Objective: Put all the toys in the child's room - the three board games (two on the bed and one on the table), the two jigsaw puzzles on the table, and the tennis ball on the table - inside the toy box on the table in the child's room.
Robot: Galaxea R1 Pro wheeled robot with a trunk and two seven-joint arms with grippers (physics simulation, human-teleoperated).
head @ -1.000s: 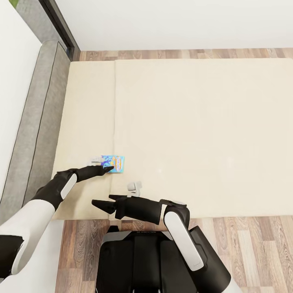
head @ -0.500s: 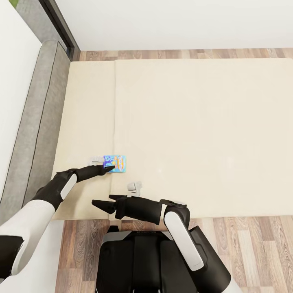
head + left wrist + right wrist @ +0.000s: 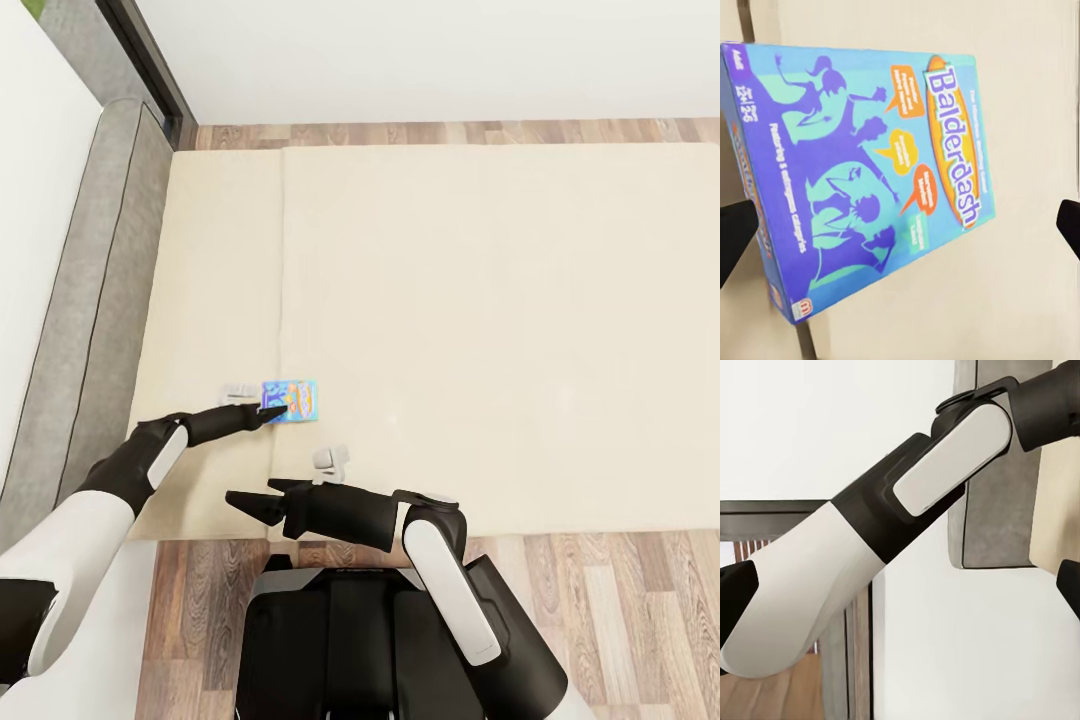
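Bed: beige two-part mattress across most of your head view, grey headboard along its left, wood floor at the near and far edges.

Left arm: reaches out over the mattress seam. Your left gripper sits at the near-left corner of the board game. In the left wrist view your jaws stand wide apart, dark fingertips at either edge of the frame, gripping nothing.

Right arm: folded across the robot's front, right gripper pointing left over the bed's near edge, jaws parted, empty.

Balderdash board game: small blue box, lying flat on the mattress, across the seam. Through the left wrist camera the box lies between your jaws but ahead of them, nearer one fingertip.
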